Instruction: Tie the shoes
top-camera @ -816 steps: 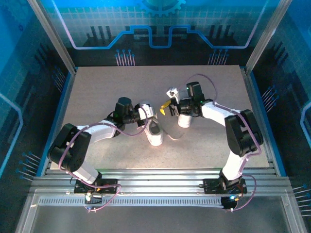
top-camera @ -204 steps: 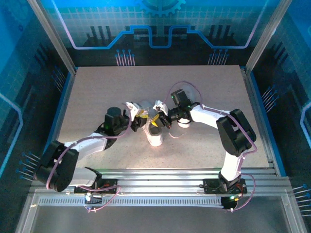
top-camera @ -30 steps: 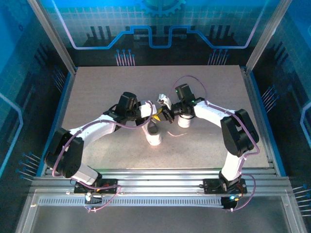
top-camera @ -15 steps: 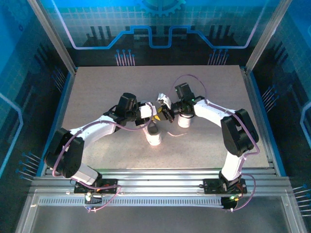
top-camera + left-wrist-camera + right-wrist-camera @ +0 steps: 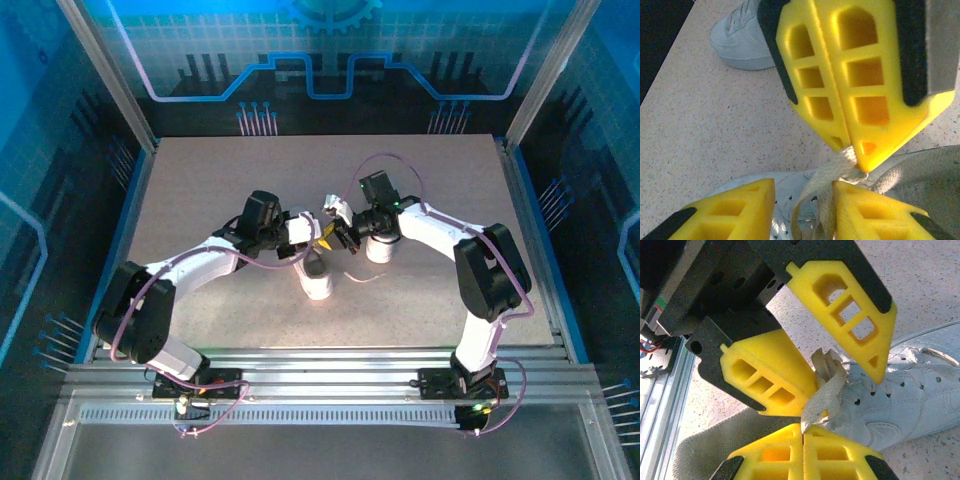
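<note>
Two white shoes stand mid-table: the near shoe (image 5: 318, 280) and a second shoe (image 5: 378, 248) to its right. Both grippers meet above the near shoe's laces. My right gripper (image 5: 803, 426) is shut on a pale lace (image 5: 826, 390) that rises from the near shoe (image 5: 905, 400). My left gripper (image 5: 804, 187) is open, and the lace (image 5: 832, 170) runs up between its fingers, close to the right one. The right gripper's fingertips (image 5: 860, 152) pinch the lace just above. From above, the left gripper (image 5: 308, 237) and right gripper (image 5: 338, 232) almost touch.
The speckled table (image 5: 200, 180) has bare room on all sides of the shoes. The second shoe (image 5: 737, 40) lies beyond the grippers in the left wrist view. A metal rail (image 5: 320, 365) borders the near edge, and frame posts stand at the corners.
Hardly anything has moved; both grippers stay together over the near shoe's laces, and the right wrist has edged slightly left.
</note>
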`<state>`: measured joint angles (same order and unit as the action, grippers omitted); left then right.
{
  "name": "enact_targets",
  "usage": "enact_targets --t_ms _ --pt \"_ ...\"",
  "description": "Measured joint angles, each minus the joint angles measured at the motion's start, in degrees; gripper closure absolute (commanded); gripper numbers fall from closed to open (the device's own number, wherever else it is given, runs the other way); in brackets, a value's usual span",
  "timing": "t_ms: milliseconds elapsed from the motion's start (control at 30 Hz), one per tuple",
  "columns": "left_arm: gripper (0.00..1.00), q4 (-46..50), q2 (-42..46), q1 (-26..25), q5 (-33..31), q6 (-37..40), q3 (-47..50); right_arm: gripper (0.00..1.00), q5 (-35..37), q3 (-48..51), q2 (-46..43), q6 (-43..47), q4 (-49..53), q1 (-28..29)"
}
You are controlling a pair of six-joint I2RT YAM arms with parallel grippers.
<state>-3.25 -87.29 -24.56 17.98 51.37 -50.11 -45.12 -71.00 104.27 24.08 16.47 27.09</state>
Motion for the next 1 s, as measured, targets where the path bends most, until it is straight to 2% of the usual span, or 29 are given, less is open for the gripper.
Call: enact_targets --t_ms 367,667,733,833,933,1000 --pt "0.73 0.5 0.0 0.2 1.4 -0.2 0.0 1.0 0.9 -0.7 0.0 1.9 1.3 0.6" --pt "0.75 0.4 0.0 0.2 1.5 -0.5 0.0 1.0 1.7 -1.1 0.2 4.1 3.7 2.0" --pt "0.81 0.4 0.0 0.2 1.8 -0.5 0.0 1.0 1.9 -1.2 0.3 4.4 3.7 2.2" --pt "1.0 0.3 0.0 0.2 2.2 -0.8 0.0 0.99 2.2 -1.4 0.3 4.5 3.6 2.4" --pt "1.0 -0.4 0.0 0.1 2.5 -0.9 0.4 0.95 2.3 -1.4 0.3 4.1 3.4 2.6" --pt "1.0 -1.9 0.0 0.2 2.6 -0.9 1.1 0.86 2.0 -1.2 0.3 3.4 2.5 2.9"
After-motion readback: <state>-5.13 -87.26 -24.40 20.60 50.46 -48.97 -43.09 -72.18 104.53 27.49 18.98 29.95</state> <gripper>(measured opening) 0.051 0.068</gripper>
